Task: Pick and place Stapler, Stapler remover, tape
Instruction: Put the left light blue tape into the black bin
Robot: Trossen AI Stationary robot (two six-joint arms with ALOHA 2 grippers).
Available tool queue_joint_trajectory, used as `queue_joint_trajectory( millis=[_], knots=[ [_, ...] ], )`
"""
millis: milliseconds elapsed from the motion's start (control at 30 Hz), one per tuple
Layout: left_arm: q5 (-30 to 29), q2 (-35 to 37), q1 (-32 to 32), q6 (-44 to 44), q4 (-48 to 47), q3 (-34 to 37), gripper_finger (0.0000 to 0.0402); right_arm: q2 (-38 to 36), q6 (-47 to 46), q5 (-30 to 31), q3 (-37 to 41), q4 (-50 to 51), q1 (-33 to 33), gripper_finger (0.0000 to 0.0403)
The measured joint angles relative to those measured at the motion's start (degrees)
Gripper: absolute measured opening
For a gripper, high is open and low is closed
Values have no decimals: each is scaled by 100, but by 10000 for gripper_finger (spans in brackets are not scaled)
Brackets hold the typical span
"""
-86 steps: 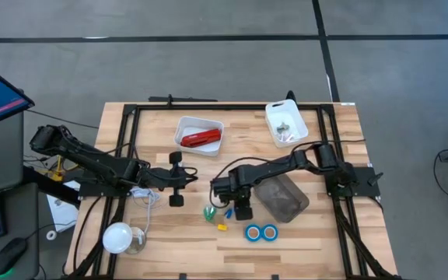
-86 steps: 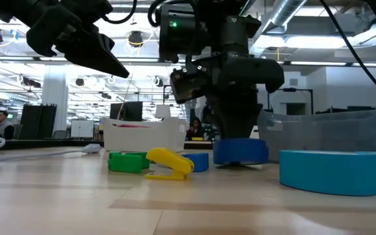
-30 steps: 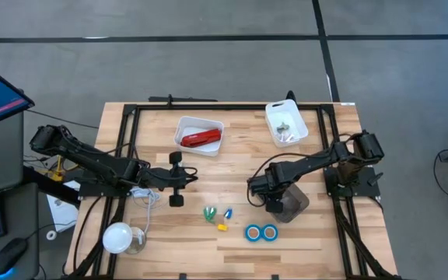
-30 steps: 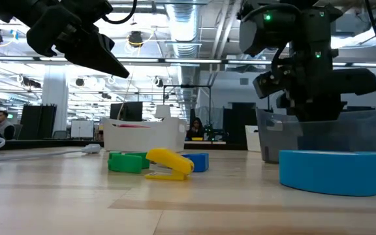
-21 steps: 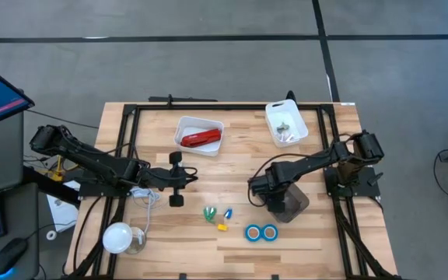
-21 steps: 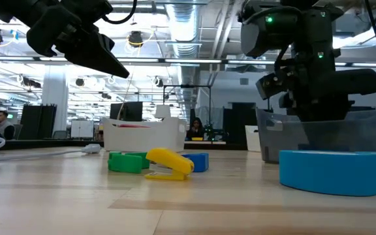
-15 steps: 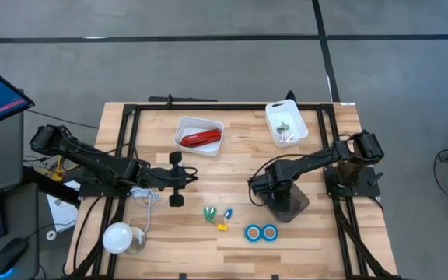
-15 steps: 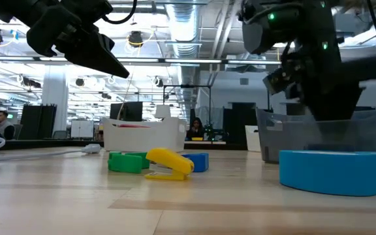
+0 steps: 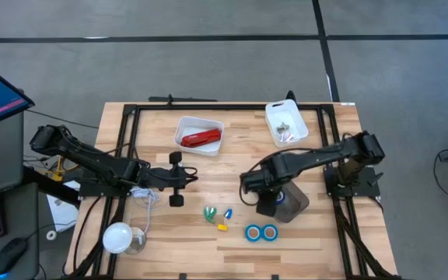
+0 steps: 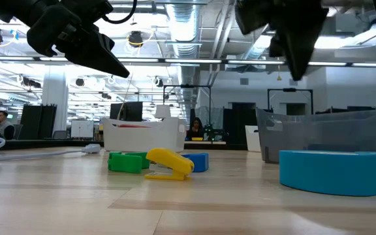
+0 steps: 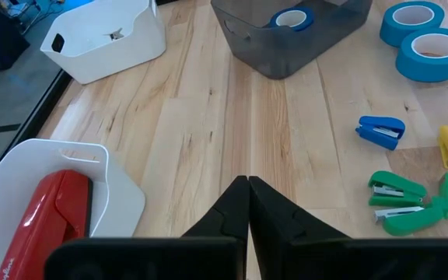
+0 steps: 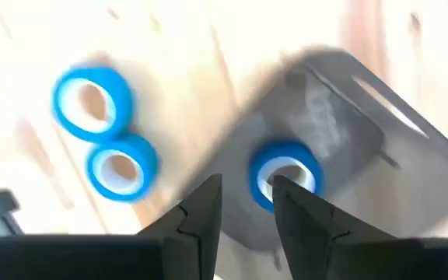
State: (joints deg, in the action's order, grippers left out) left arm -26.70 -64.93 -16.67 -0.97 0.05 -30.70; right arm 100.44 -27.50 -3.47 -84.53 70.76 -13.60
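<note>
The red stapler point(image 9: 201, 138) lies in a white tray point(image 9: 185, 126) at the far middle of the table; the left wrist view also shows the stapler point(image 11: 53, 225). One blue tape roll point(image 12: 286, 175) lies inside the grey bin point(image 12: 341, 124). Two more rolls point(image 9: 261, 232) lie flat on the table near the bin. My right gripper point(image 12: 243, 202) hangs open above the bin's left rim, holding nothing, and it shows high up in the low view point(image 10: 296, 65). My left gripper point(image 9: 176, 177) waits shut over the table's left half.
Small green point(image 9: 208, 211), blue point(image 9: 228, 211) and yellow point(image 9: 222, 226) staple removers lie between the grippers. A second white tray point(image 9: 286, 123) holding small items stands far right. A white round object point(image 9: 117, 237) and cable lie at the near left corner.
My right gripper has risen out of the grey bin and moved a little toward the table's left. The tape roll has stayed behind on the bin's floor, clear of the fingers.
</note>
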Motion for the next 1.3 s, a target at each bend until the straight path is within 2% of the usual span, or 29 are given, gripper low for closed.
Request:
queue_joint_trajectory(
  millis=[167,367,767,1033,1300],
  knots=[
    [-1,0,2,0,0,0,2,54,43,16,-3,-730,-416,107],
    [-2,0,2,0,2,0,2,516,50,73,-20,-1414,-921,98],
    [0,0,2,0,3,0,2,1714,-10,27,-18,-1722,-1269,103],
    [1,0,2,0,0,0,2,1665,-331,-16,-2,-1963,-1253,104],
    [2,0,1,0,1,0,2,1521,-1122,-101,7,-2282,-1147,107]
  ],
)
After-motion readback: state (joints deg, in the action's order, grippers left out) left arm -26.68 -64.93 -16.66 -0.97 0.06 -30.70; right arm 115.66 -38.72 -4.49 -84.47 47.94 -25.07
